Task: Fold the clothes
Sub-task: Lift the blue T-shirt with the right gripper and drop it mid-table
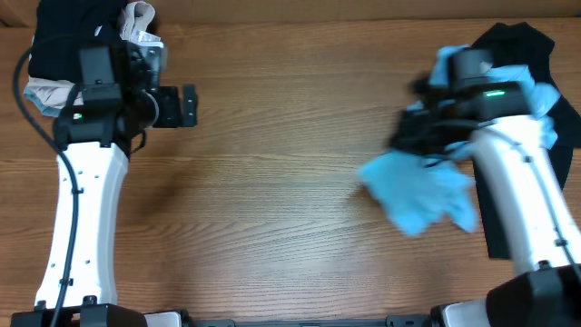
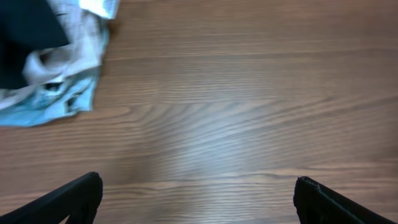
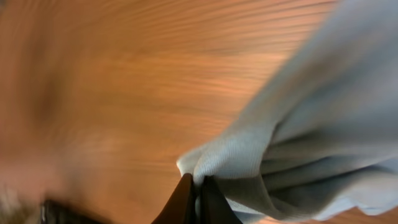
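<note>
Risk — right end effector (image 3: 196, 186) pinches only a thin edge of the light blue T-shirt (image 1: 418, 195), bunched just beside the black garment (image 1: 517, 45), so the grip may slip or snag that garment when pulled; left end effector (image 2: 198, 190) spread, empty, well apart from it.

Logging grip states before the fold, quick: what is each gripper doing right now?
Left gripper: open, holding nothing.
Right gripper: closed on a fold of the light blue T-shirt.
</note>
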